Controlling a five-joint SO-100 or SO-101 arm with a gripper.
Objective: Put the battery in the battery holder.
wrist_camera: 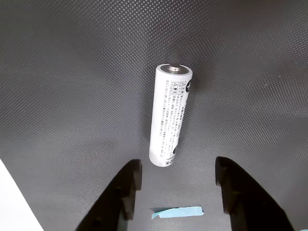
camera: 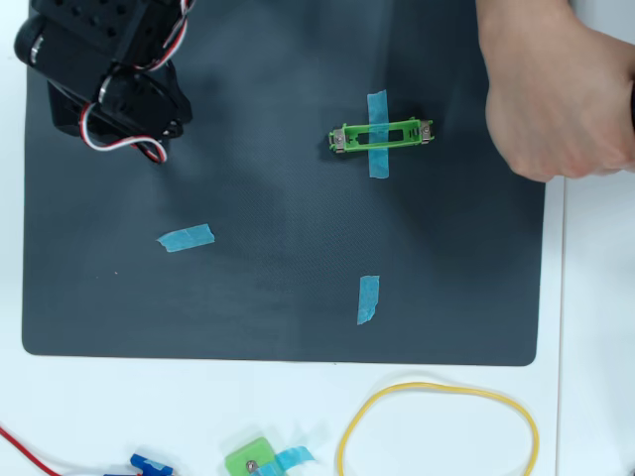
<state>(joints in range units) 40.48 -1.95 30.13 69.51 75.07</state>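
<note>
Battery [wrist_camera: 170, 114] fills the middle of the wrist view, a white-silver cylinder with fine grey print, lying on the dark textured mat [wrist_camera: 72, 96] with its metal end pointing away from the gripper. The gripper [wrist_camera: 178, 180] frames it from below: its black jaws are partly open, released, one on either side of the battery's near end and touching nothing. A strip of blue tape [wrist_camera: 178, 212] lies between them.

Overhead, the battery itself cannot be seen; the arm [camera: 104, 74] covers the mat's top-left corner. This view alone shows the battery holder [camera: 382, 135], a narrow green frame fixed by a strip of blue tape near the mat's top edge, well apart from the arm. A person's hand [camera: 556, 89] rests at the top-right corner. A yellow rubber band [camera: 437, 431] lies on the white bench [camera: 119, 397] below the mat.
</note>
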